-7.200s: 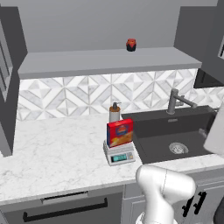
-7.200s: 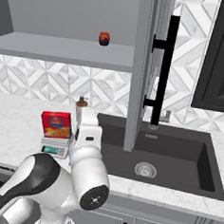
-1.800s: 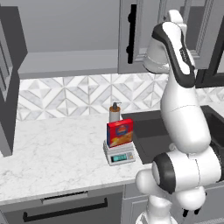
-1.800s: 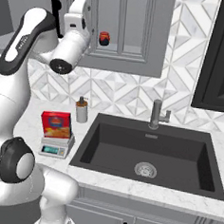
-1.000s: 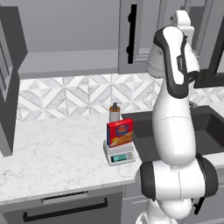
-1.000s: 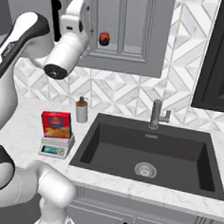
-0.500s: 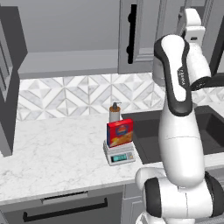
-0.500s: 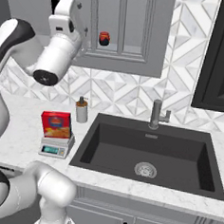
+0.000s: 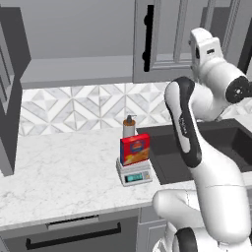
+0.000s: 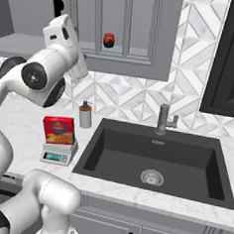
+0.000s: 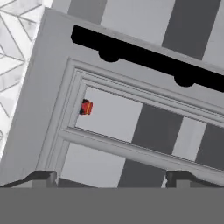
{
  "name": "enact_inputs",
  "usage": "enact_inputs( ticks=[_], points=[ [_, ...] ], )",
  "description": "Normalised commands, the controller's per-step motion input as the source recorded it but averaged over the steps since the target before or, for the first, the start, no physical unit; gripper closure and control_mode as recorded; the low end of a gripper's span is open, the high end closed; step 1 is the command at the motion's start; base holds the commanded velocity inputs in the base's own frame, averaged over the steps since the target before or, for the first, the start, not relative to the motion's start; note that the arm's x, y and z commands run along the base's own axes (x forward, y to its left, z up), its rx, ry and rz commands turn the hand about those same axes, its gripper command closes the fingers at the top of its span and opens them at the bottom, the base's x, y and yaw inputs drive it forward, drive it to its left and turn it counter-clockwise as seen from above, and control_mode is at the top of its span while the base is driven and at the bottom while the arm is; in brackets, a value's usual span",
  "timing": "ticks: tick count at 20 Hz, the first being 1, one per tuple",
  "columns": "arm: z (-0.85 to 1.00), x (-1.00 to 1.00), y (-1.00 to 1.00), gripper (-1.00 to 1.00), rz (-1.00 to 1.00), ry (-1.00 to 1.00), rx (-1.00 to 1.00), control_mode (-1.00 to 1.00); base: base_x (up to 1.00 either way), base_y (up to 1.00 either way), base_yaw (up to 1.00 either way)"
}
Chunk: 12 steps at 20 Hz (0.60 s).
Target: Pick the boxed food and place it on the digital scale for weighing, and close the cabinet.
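Note:
The red boxed food (image 9: 135, 150) (image 10: 58, 130) stands upright on the light-grey digital scale (image 9: 133, 173) (image 10: 59, 154) on the counter, left of the sink. The cabinet's right door (image 9: 165, 42) (image 10: 127, 25) (image 11: 109, 131) looks swung to, with its black bar handle (image 9: 146, 43) (image 11: 144, 59) facing me. The left door (image 9: 12, 93) still stands open at the far left. My gripper (image 11: 111, 178) is raised high in front of the right door, facing its panel, open, with nothing between its fingers.
A small red jar (image 10: 109, 40) (image 11: 86, 107) shows behind the door's pane. A beige soap pump (image 9: 129, 127) (image 10: 85, 115) stands behind the scale. The black sink (image 10: 155, 157) with its faucet (image 10: 163, 120) lies to the right. My arm rises over the sink's left edge.
The right door, wide open seven seconds ago, has been swung to. Over the last second my hand has drawn back from the door and the arm's elbow has shifted; box and scale are unmoved.

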Motion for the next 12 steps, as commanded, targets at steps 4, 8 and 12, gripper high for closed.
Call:
enact_inputs(
  ticks=[4,8,12],
  points=[
    [0.25,-0.85,0.66,-1.0,0.03,0.62,-0.48,-1.0,0.0,0.0,0.0],
    [0.14,-0.63,0.98,-1.0,0.0,0.36,-0.27,-1.0,0.0,0.0,0.0],
    [-0.78,-0.34,0.64,-1.0,0.03,0.05,0.0,-1.0,0.0,0.0,0.0]
  ],
)
